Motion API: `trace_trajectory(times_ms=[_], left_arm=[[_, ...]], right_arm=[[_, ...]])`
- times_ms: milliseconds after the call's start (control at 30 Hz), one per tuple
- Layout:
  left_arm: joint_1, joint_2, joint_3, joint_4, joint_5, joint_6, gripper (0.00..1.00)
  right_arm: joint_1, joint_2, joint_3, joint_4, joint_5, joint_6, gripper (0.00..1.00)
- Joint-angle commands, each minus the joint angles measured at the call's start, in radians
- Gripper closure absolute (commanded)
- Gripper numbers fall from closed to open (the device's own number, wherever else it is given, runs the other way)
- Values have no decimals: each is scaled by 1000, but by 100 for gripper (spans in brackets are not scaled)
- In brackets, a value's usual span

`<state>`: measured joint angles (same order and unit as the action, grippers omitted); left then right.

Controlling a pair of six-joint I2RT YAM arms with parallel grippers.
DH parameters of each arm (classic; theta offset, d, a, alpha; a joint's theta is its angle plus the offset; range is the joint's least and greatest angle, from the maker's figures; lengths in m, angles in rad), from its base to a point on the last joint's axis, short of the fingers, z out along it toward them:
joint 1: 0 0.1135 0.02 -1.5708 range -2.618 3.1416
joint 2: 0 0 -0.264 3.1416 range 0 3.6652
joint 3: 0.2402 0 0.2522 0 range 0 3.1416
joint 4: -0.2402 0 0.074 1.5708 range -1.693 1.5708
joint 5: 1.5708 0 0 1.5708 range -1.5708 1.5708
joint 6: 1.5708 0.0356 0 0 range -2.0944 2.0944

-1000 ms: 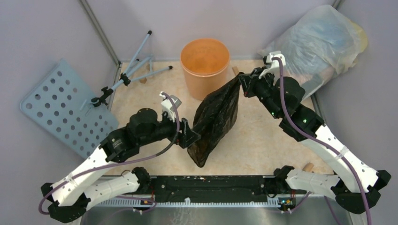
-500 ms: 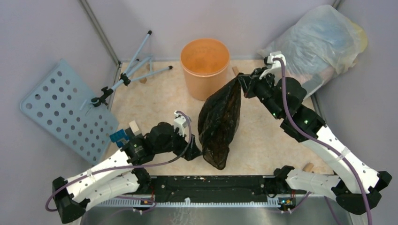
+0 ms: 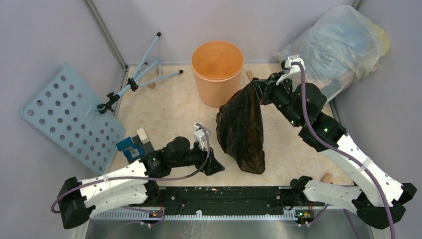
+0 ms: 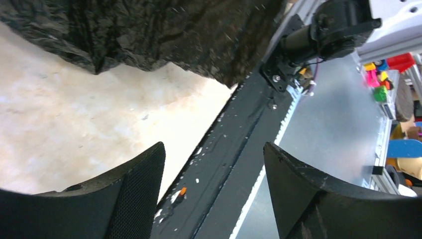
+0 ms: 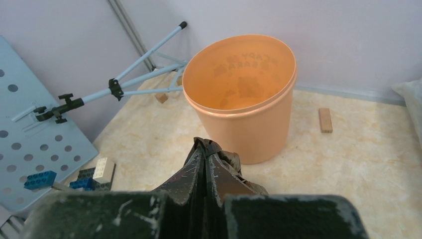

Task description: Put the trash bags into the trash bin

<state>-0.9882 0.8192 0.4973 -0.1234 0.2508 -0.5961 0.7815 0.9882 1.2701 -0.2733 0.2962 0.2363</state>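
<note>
Right fingers (image 3: 256, 89) pinch the bag (image 3: 244, 132), hanging at 5 o'clock of the bin (image 3: 219, 94), left fingers (image 3: 215, 165) wide, empty; next it likely needs lifting over the rim

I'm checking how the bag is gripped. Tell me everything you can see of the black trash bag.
The black trash bag is thin, glossy, crinkled plastic, bunched into a limp teardrop. The right gripper pinches its top corner, shut, so it hangs beside the orange bucket, outside it. The open left gripper nearby does not touch it.
</note>
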Motion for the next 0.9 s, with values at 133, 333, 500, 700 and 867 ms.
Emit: trace_trajectory(times_ms=[133, 333, 500, 700, 867], left_arm=[[-185, 85, -73, 341, -149, -108, 17], [-270, 180, -36, 373, -377, -154, 9], [-241, 168, -59, 339, -465, -159, 11], [-98, 194, -103, 372, -317, -161, 15], [18, 192, -169, 447, -215, -176, 7]], right_arm=[[4, 26, 16, 28, -63, 23, 100], [5, 47, 15, 33, -87, 35, 100], [5, 47, -2, 24, -79, 25, 100], [4, 34, -29, 27, -65, 15, 100], [4, 26, -29, 13, -50, -2, 100]])
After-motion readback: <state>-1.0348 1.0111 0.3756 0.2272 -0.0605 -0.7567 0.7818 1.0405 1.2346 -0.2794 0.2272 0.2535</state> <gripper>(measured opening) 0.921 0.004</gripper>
